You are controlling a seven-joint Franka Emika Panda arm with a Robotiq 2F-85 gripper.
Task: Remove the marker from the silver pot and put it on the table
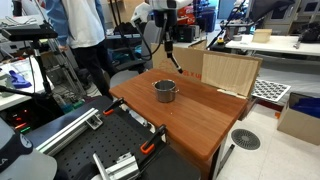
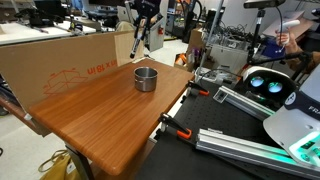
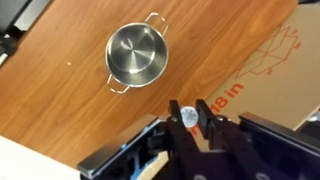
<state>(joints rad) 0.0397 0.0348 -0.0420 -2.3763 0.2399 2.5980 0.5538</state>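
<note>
The silver pot (image 1: 165, 91) stands upright on the reddish-brown table (image 1: 205, 120) and looks empty in the wrist view (image 3: 136, 54). It also shows in an exterior view (image 2: 146, 78). My gripper (image 1: 166, 40) hangs above the table behind the pot and is shut on the marker (image 1: 175, 62), which slants down from the fingers, clear of the pot. In an exterior view the gripper (image 2: 143, 27) holds the marker (image 2: 137, 46) above the table's (image 2: 100, 120) far edge. In the wrist view the marker's pale round end (image 3: 189, 116) sits between the fingers (image 3: 189, 110).
A pale wooden board (image 1: 230, 72) leans at the table's back edge. A large cardboard box (image 2: 60, 60) stands along one side, also in the wrist view (image 3: 270, 70). Orange-handled clamps (image 2: 178, 128) grip the edge of the black board beside the table. A person (image 1: 85, 40) stands beyond the table.
</note>
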